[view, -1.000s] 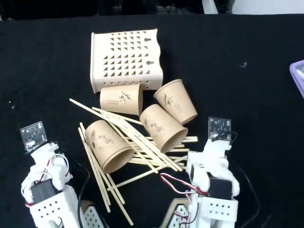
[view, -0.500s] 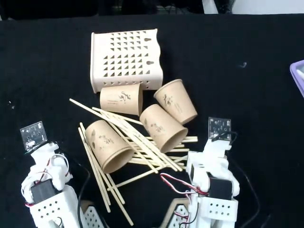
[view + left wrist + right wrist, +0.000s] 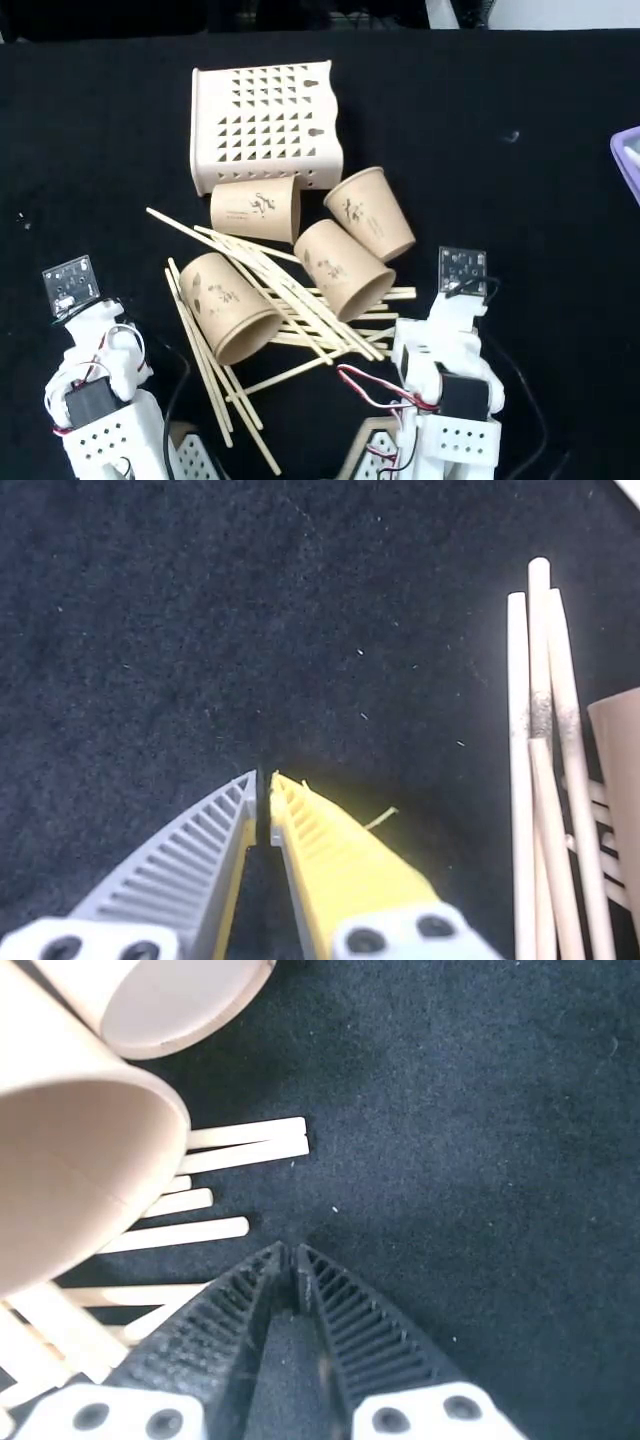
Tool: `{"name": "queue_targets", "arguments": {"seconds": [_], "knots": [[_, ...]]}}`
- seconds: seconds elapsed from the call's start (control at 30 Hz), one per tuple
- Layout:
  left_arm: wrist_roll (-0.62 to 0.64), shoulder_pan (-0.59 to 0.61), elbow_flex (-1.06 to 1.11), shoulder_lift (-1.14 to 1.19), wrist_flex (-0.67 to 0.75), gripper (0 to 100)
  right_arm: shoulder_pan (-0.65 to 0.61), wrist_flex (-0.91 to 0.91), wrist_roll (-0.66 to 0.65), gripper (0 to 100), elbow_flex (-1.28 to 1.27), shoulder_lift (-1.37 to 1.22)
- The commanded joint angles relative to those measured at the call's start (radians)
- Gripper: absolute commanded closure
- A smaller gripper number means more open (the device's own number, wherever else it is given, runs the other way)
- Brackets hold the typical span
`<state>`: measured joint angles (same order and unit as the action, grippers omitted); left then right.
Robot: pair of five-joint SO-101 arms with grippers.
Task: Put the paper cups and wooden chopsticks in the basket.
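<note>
We judge nothing done yet: four paper cups [image 3: 255, 208] and wooden chopsticks [image 3: 300, 300] lie on the desk [image 3: 520, 200] outside the basket [image 3: 265, 125], left tool [image 3: 262, 785] and right tool [image 3: 295, 1260] pressed together, empty.

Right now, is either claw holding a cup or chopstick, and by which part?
Nothing is held. The left claw and the right claw are both shut and empty over the black table, near the chopsticks.

Probably a robotics lab: black-clothed table [image 3: 560, 200], left arm [image 3: 95, 395], right arm [image 3: 447, 372].
</note>
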<state>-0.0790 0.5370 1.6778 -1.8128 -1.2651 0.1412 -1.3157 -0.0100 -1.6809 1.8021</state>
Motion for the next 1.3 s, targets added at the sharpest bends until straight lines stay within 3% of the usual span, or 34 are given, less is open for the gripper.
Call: {"name": "queue_targets", "arguments": {"seconds": [0.0, 0.27, 0.33, 0.43, 0.5, 0.67, 0.77, 0.87, 0.97, 1.13, 1.27], "knots": [[-0.009, -0.045, 0.021, -0.006, -0.003, 97, 0.003, 0.011, 0.000, 98.6, -0.004, 0.091], [-0.040, -0.188, 0.021, -0.006, 0.051, 97, -0.080, 0.011, 0.003, 98.4, -0.004, 0.091], [-0.141, -0.185, 0.010, -0.006, 0.141, 97, -0.146, 0.011, 0.005, 98.4, -0.004, 0.091], [-0.313, -0.081, -0.047, -0.008, 0.341, 97, -0.241, 0.011, 0.005, 98.6, -0.004, 0.091], [-0.351, -0.013, -0.070, -0.008, 0.474, 97, -0.295, 0.011, 0.000, 98.4, -0.004, 0.091], [-0.232, 0.027, -0.151, -0.008, 0.717, 97, -0.305, 0.133, -0.023, 98.3, -0.002, 0.091], [-0.135, 0.021, -0.262, -0.008, 0.809, 92, -0.245, 0.250, -0.172, 98.3, 0.025, 0.091], [0.060, 0.012, -0.360, -0.002, 0.855, 82, -0.158, 0.318, -0.344, 98.2, 0.096, 0.091], [0.235, -0.035, -0.432, 0.005, 0.875, 79, -0.083, 0.348, -0.420, 98.2, 0.205, 0.091], [0.209, -0.262, -0.587, 0.157, 0.873, 79, -0.051, 0.359, -0.331, 98.2, 0.565, 0.081], [0.130, -0.377, -0.711, 0.574, 0.870, 79, -0.052, 0.359, -0.255, 93.1, 0.840, -0.008]]}}
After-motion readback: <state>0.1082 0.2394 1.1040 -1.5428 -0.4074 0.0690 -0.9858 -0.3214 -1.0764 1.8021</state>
